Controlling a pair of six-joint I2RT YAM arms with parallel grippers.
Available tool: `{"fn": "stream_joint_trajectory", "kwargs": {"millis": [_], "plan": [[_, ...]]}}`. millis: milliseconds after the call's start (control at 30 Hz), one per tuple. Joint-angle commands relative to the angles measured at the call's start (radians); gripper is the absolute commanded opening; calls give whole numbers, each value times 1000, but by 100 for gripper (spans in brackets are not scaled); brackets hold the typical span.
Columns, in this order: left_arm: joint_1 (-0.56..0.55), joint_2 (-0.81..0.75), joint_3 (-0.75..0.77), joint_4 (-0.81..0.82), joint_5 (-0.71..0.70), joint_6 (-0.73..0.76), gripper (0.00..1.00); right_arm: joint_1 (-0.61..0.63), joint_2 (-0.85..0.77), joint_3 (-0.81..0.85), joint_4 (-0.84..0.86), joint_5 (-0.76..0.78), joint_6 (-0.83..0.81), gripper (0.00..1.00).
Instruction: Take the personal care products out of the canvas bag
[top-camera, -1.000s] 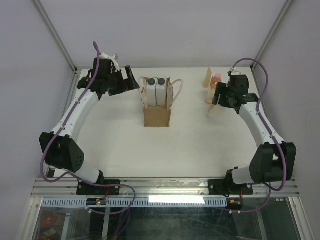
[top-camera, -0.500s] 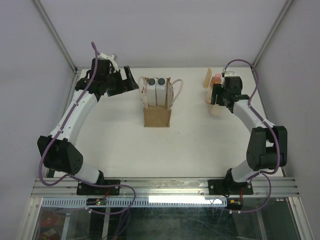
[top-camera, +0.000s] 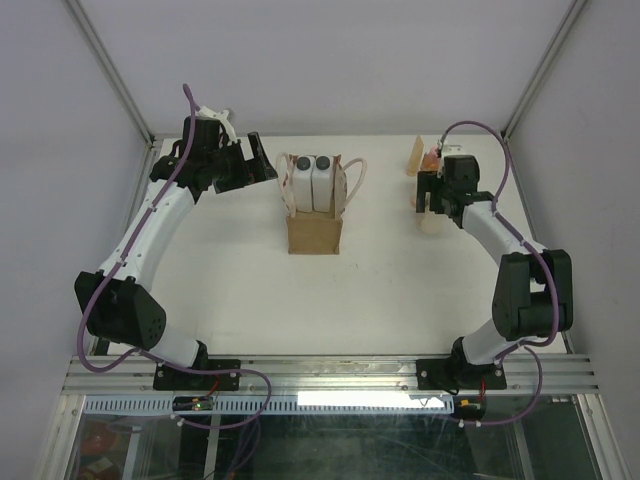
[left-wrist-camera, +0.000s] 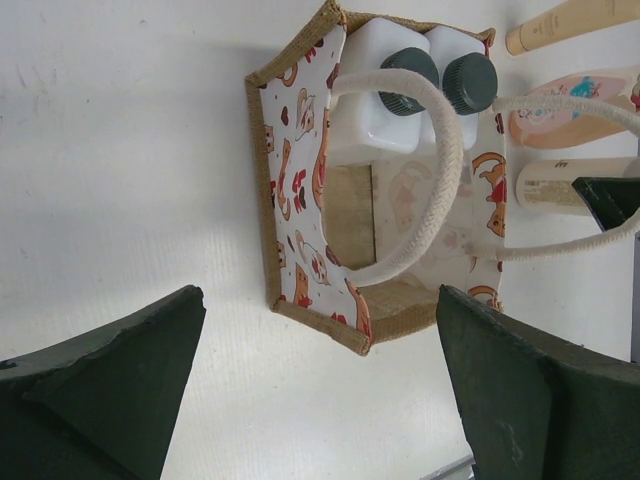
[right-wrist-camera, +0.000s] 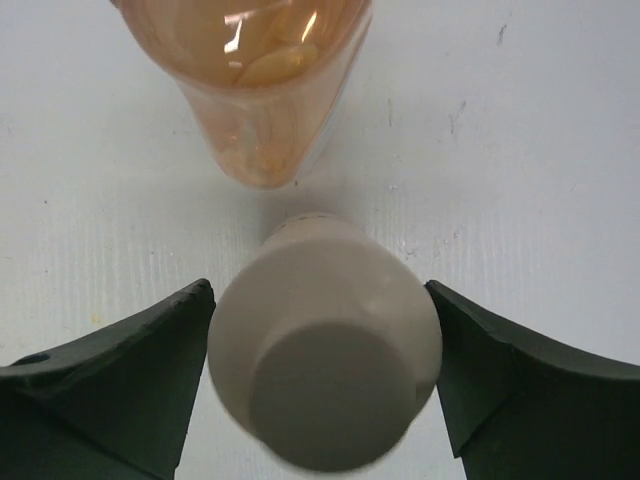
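The boxy canvas bag (top-camera: 314, 232), coarse brown weave, stands upright at the middle of the white desk (top-camera: 230, 270). Its lining is white with red marks, and thick pale rope handles (left-wrist-camera: 432, 190) loop over its open mouth. Two squarish white bottles (left-wrist-camera: 390, 110) with ribbed dark round caps sit side by side inside it, against one wall. My left pincer (left-wrist-camera: 320, 295) hangs spread wide to the left of the bag, gripping nothing. Near the desk's right side, my right pincer (right-wrist-camera: 318, 295) opens wide around the smooth, rounded cream bottle (right-wrist-camera: 325, 370), just beside the glossy, translucent orange-pink bottle (right-wrist-camera: 268, 90). A tan flat tube (top-camera: 415, 155) sits close by, toward the far edge.
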Motion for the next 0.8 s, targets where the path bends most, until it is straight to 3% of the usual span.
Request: {"fn": "stream_joint_trajectory", "kwargs": {"millis": [0, 167, 367, 600, 767], "plan": [[0, -18, 35, 20, 19, 5, 99, 3, -20, 124, 0, 47, 29, 90], [0, -20, 31, 20, 21, 1, 99, 9, -77, 162, -76, 52, 63, 98], [0, -27, 20, 30, 19, -3, 99, 55, -192, 161, -170, -4, 134, 98], [-1, -22, 18, 40, 37, -13, 99, 253, -208, 237, -181, -28, 271, 95], [0, -25, 11, 42, 45, -12, 99, 377, -104, 435, -187, 10, 316, 94]]}}
